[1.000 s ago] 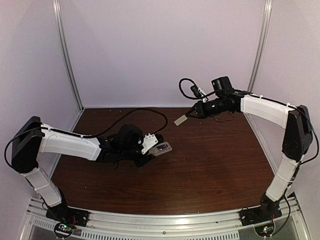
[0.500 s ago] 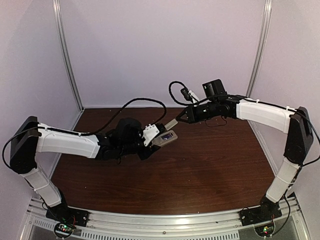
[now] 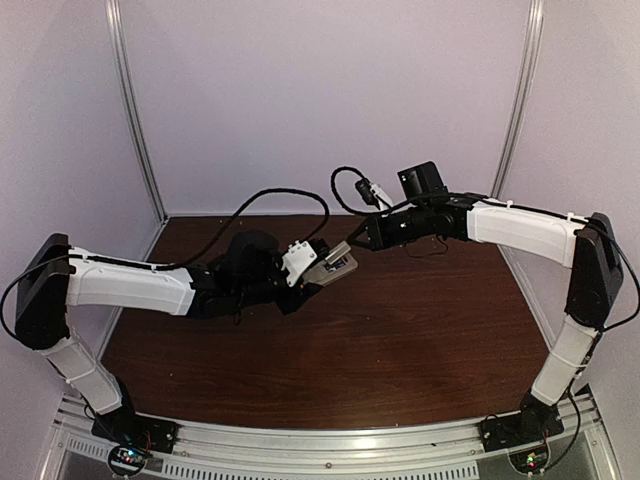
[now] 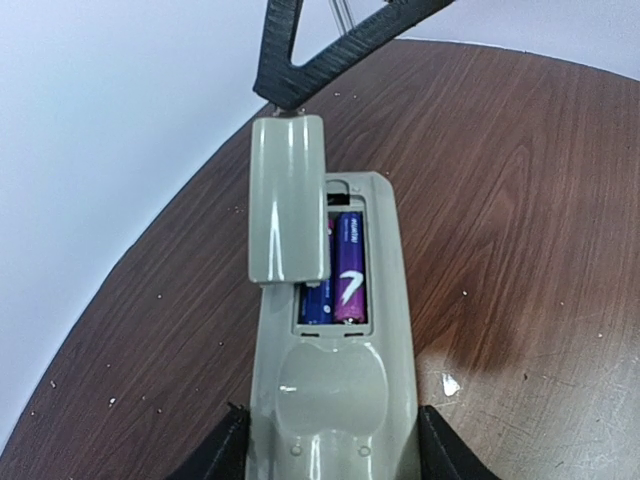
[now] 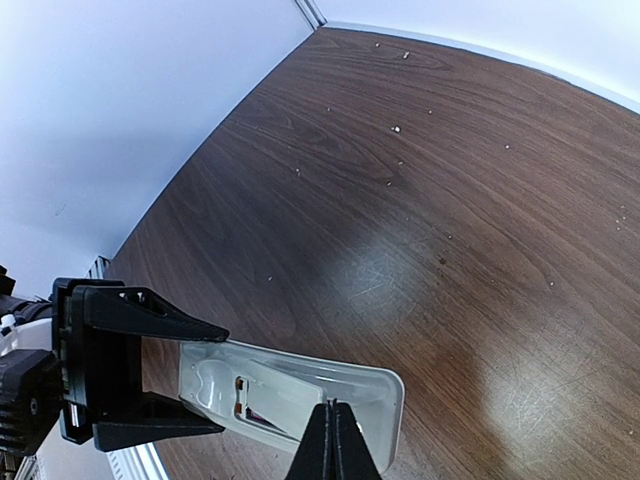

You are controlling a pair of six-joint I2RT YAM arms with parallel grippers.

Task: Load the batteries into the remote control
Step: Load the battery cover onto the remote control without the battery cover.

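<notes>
Batteries [image 4: 337, 270], 2, sit in the remote control [image 4: 335, 400] the left hand [image 3: 312, 272] clamps; the right hand [image 3: 355, 240], pinching the cover [image 4: 288, 200], should square it, then slide it toward the left hand.

No text is legible; the batteries [image 4: 347, 272] carry tiny white print (too blurred to read).

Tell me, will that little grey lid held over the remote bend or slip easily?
Probably stiff: the lid looks flat though the right gripper pinches only its far edge. Likely light, being thin. It might pivot or slip, as its surface looks smooth and the grip is small.
</notes>
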